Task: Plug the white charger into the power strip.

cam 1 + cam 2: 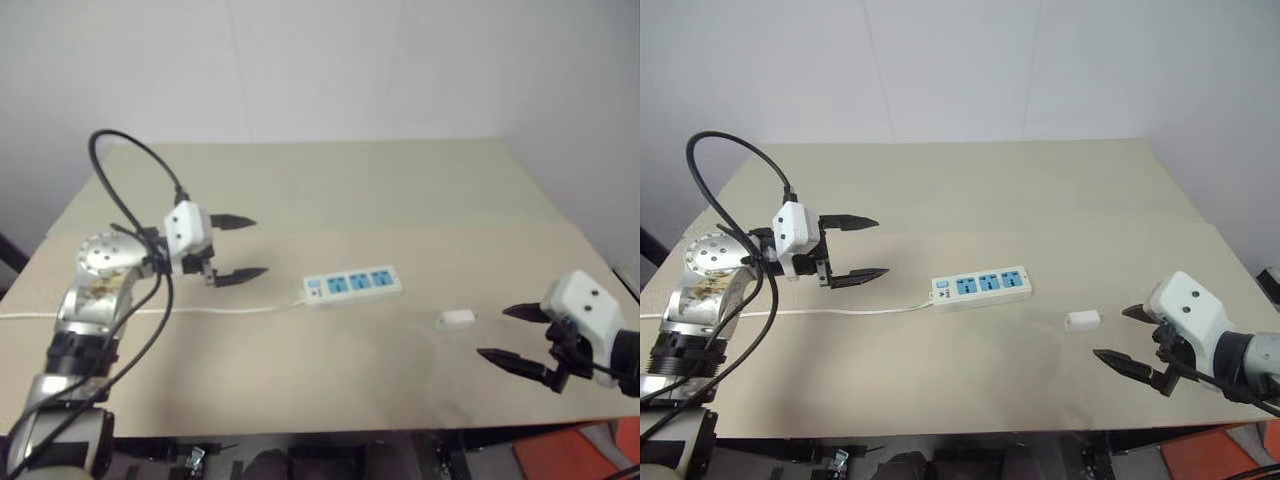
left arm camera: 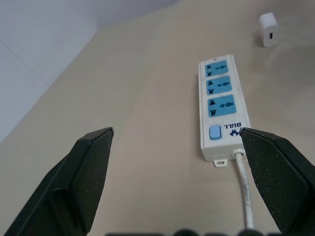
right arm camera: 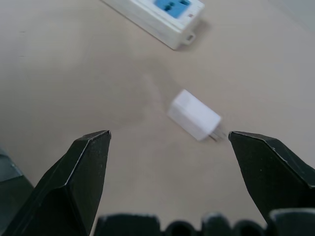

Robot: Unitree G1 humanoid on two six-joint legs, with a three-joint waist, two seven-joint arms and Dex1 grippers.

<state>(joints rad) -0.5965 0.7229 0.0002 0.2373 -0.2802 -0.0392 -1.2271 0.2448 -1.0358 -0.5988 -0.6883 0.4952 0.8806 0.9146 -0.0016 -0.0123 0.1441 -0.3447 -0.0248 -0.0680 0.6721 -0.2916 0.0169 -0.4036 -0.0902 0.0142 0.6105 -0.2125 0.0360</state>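
Charger: the white charger (image 1: 1081, 321) lies on its side on the tan table (image 1: 970, 190), just right of the power strip (image 1: 981, 286), unplugged.
My right pincer (image 1: 1129, 338): spread wide, empty, near the charger's right.
My left pincer (image 1: 858, 248): spread wide, empty, left of the strip.
Step in hand: I judge it best to close squarely across the flat sides, prongs free.
Surfaces: smooth rounded plastic block; glossy strip, blue socket faces, white cord (image 1: 840, 312).

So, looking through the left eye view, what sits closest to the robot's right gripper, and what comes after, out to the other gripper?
1. White charger, lying on the table just ahead of the open right gripper.
2. Power strip, mid-table, past the charger.
3. Left gripper, at the table's opposite side, also open.
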